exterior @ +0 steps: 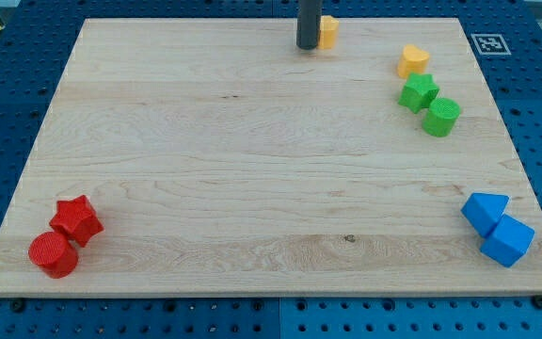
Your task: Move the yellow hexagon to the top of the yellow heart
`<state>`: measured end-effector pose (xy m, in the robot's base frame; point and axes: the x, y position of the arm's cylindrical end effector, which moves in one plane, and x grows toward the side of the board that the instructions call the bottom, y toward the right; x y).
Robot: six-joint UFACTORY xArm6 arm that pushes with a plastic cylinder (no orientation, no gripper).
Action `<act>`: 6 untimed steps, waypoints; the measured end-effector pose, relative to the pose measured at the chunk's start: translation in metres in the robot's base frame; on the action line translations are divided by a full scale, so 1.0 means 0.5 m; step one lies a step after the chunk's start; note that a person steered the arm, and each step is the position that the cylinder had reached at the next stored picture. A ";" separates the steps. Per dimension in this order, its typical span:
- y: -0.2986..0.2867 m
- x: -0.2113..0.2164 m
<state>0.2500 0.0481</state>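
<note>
My tip (308, 46) sits at the view's top edge of the table (252, 169), touching or just beside the left face of the yellow hexagon (328, 32), which is partly hidden behind the rod. There is no hand on this arm, only the rod, so there is nothing to spread or press together.

The yellow heart (414, 60) lies to the view's right and slightly lower, just above the green star (419, 92) and green cylinder (441, 117).

Judgement: the hexagon must travel right along the top edge and stop just above the heart.

1. Keep the tip on the hexagon's left face, centred, so it does not spin off.
2. Push mostly rightward; hold the line high enough that it clears the heart's upper edge.
3. Slow near the end, since a late stop would knock the heart into the green star.
</note>
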 end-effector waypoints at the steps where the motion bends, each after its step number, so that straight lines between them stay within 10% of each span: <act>1: -0.016 -0.012; 6: 0.073 -0.038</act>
<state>0.2311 0.0847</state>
